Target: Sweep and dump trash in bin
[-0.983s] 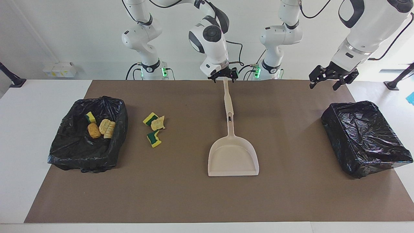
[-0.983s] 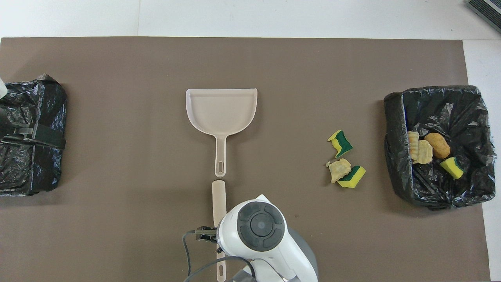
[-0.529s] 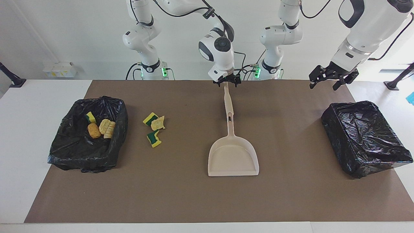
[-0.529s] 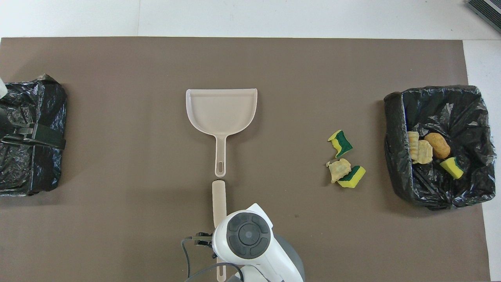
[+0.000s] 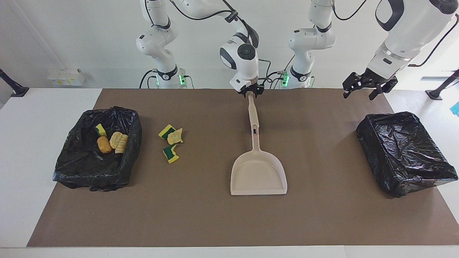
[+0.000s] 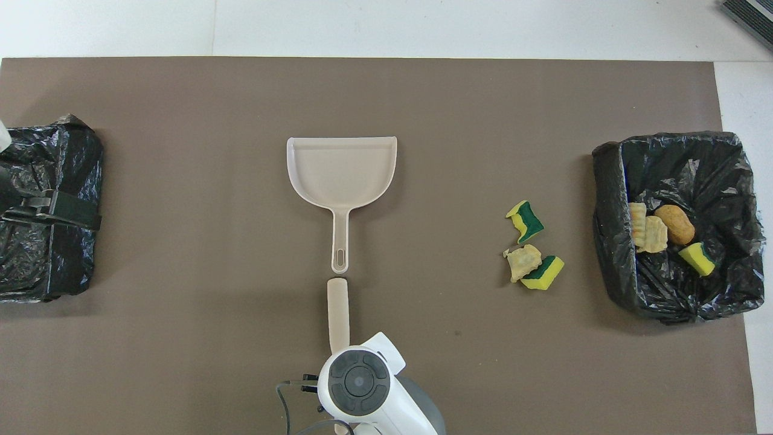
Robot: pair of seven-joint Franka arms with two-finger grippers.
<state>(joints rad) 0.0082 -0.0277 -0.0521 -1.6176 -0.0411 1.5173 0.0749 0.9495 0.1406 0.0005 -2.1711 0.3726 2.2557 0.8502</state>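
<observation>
- R hand [image 5: 251, 92] is seen low at the robots' edge of the brown mat [image 5: 322, 215], closing on the robot-side end of a beige stick [image 5: 252, 109].
- The stick is laid in line w/ the dustpan [image 5: 259, 175] handle, just beside its tip; the pan lies flat mid-mat, mouth turned away from the robots.
- L hand [image 5: 369, 87] is held up in the air, fingers spread, nothing grasped, over the bag-covered bin [image 5: 405, 154] at the L arm's end; that arm waits.
- Trash: 3 scraps [image 5: 171, 141] (2 yellow-green sponge bits, 1 tan chunk) are left on the mat betw. the dustpan and the open bin [image 5: 93, 179].
- 4 more scraps [image 5: 111, 141] are seen inside that black-lined bin, at the R arm's end of the counter [image 5: 36, 143].
</observation>
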